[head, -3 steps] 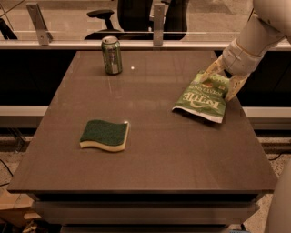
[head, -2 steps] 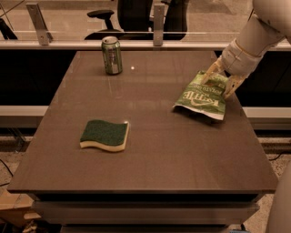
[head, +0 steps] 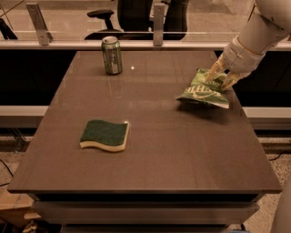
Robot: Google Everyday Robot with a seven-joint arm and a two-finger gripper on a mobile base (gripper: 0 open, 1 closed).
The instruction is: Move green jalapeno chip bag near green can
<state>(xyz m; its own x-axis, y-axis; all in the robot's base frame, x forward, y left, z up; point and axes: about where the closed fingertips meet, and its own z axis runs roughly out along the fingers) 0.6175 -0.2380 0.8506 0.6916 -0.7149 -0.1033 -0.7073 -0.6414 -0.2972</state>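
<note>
Grasp stage, judging by the claw [head: 222, 78] at the right rear of the bench [head: 159, 154], fingers clamped either side of the far end of the green jalapeno chip bag [head: 203, 91]. Bag near the bench's right edge, printed face up, near end seemingly raised a little over a shadow; hard to say whether fully off the surface. Well apart from it, upright at the rear left: the green can [head: 112, 55]. Carrying across not yet done.

Next, probably: lift just enough to clear the surface, sweep left and slightly back across the bench, set down just beside the can without touching it. Calls for a firm pinch, the bag being crinkly, light and apt to slip or swing. Calls also for a gentle stop, a slim upright can being easy to tip.

Elsewhere: a yellow sponge with dark green top [head: 105, 135] at front left, well off the straight line from bag to can, so no hindrance. Nothing else seen on that path. Beyond the rear edge, a rail [head: 136, 44] with two posts and an office chair [head: 129, 13], behind the bench and of no concern.
</note>
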